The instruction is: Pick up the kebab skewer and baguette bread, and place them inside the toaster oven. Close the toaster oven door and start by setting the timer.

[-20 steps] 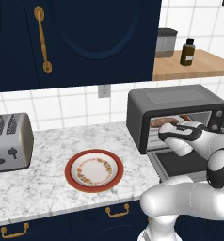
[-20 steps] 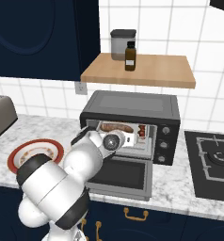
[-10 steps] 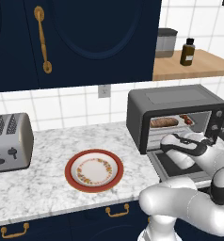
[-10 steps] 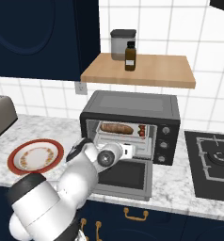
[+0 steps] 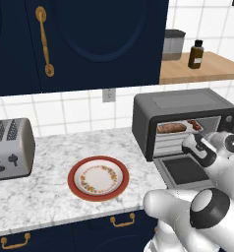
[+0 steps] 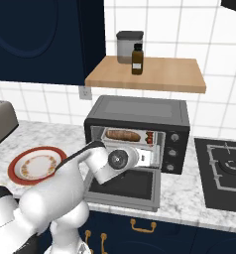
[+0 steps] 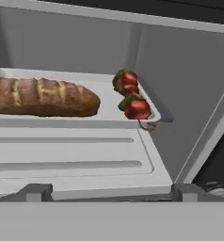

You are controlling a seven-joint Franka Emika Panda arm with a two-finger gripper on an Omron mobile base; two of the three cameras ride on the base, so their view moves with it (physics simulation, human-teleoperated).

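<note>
We are looking across the counter from the silver toaster and the bare plate to the toaster oven, where our hand is hanging open and holding nothing, just in front of the cavity. The baguette bread and the kebab skewer are both lying on the tray inside, bread to the left, skewer at the right end near the wall. The toaster oven door is lying flat open under our arm. We are judging the risk to be in the closing: if we lift the door while the hand is over it, it could jam against the wrist. The hand view is showing the skewer's chunks clearly; the right base view is showing the knobs.
</note>
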